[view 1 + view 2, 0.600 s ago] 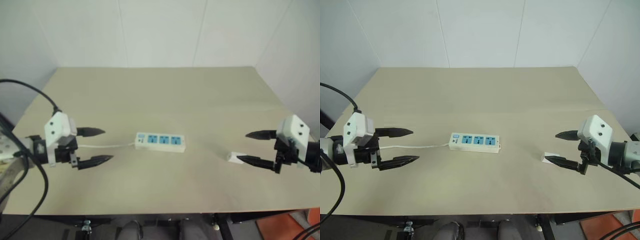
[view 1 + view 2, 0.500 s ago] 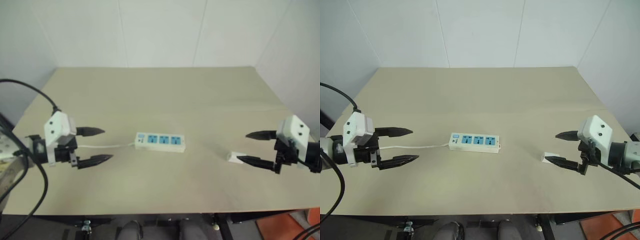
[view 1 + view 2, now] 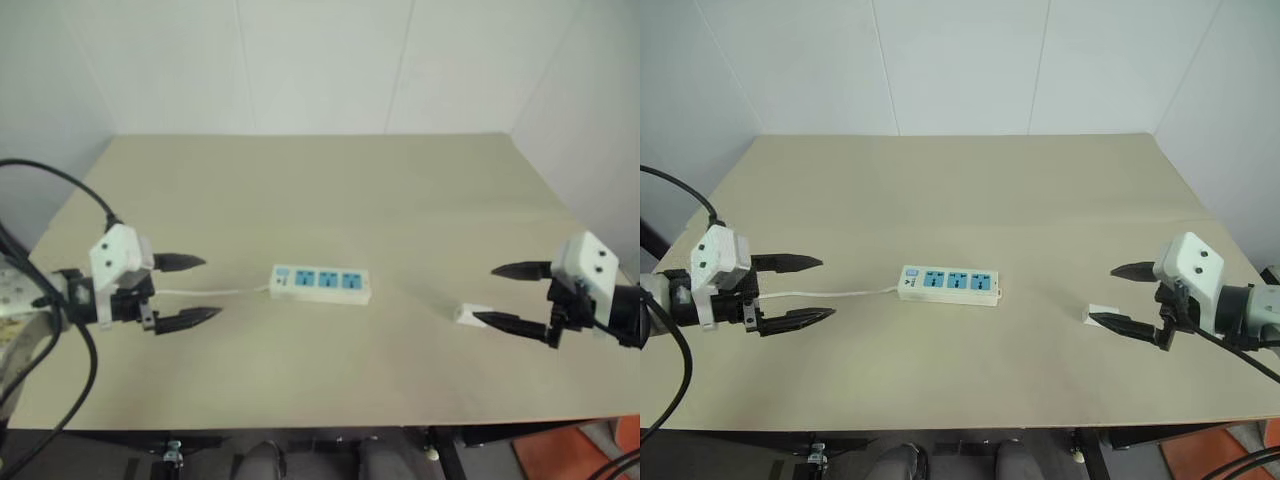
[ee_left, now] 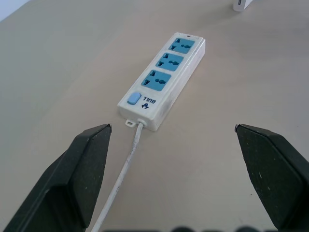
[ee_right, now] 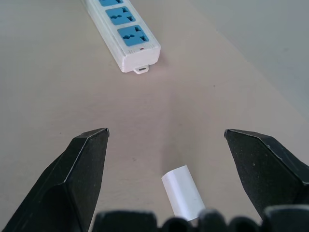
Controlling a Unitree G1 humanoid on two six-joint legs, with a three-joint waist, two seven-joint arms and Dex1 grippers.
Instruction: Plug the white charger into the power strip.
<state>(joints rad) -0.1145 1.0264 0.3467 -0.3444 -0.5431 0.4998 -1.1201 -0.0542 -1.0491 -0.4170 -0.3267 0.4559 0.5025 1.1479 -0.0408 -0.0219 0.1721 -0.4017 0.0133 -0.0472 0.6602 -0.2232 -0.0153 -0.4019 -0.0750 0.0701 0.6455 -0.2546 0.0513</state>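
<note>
Table: one broad, pale beige tabletop (image 3: 970, 190), matte.

Power strip: one long white rectangular plastic bar (image 3: 948, 284) with three blue sockets, lying flat near the table's middle. Long axis runs left to right across the robot's front. Switch end faces the left arm; a thin white cord (image 3: 830, 294) trails from that end toward the left gripper. All three sockets empty.

Charger: one small white boxy plug adapter (image 3: 1100, 313), lying flat on the table, well to the right of the strip and apart from it. Nothing plugged in yet.

Right gripper (image 3: 1122, 295): two black fingers spread wide, holding nothing. The charger lies just ahead of it and low; in the head views the nearer finger (image 3: 1123, 324) crosses just in front of the charger, contact not evident. In the right wrist view the charger (image 5: 182, 192) sits between the two fingers, close in, its long axis roughly along the gripper's line of sight, tilted slightly.

Left gripper (image 3: 810, 289): also spread wide, empty, hovering over the cord, facing the strip's switch end (image 4: 134, 99).

Judgement: the right arm is plainly nearer the charger; the left is nearer the strip and placed to steady it. The coming move likely needs the right gripper to drop and straddle the charger's short sides.

Count: one strip, three sockets, one charger, two grippers.
</note>
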